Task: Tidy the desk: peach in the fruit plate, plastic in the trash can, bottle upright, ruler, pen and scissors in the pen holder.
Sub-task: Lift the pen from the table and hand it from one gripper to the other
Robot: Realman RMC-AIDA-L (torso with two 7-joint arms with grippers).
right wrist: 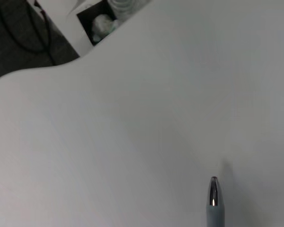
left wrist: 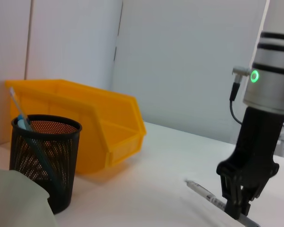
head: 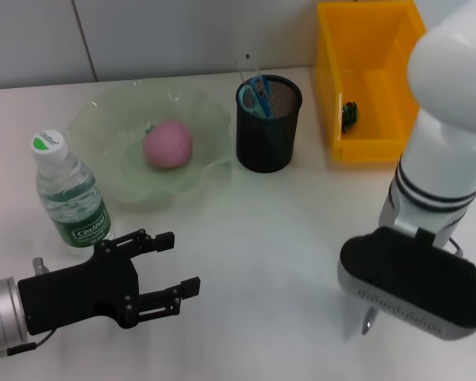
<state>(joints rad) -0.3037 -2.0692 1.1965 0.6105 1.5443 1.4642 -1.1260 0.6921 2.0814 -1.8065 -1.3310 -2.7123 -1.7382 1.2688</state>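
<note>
Left gripper (head: 173, 264) sits low at my near left, fingers spread wide with nothing between them. Just beyond it the bottle (head: 70, 193) stands upright, long axis vertical, white cap with a green patch on top; its green label carries white writing I can't make out for certain. Farther back and toward the middle, the pink peach (head: 168, 144) lies in the pale green plate (head: 206, 119). Beside that, the black mesh holder (head: 269, 125) has blue-handled scissors (head: 254, 97) standing in it. Back right is the yellow bin (head: 365, 87) with a small dark scrap inside. Right gripper (left wrist: 237, 204), seen from the left wrist, is clamped on the pen (left wrist: 203, 193), which lies nearly flat, its silver tip (right wrist: 213, 190) sticking out past the fingers just over the table (head: 270, 230).
</note>
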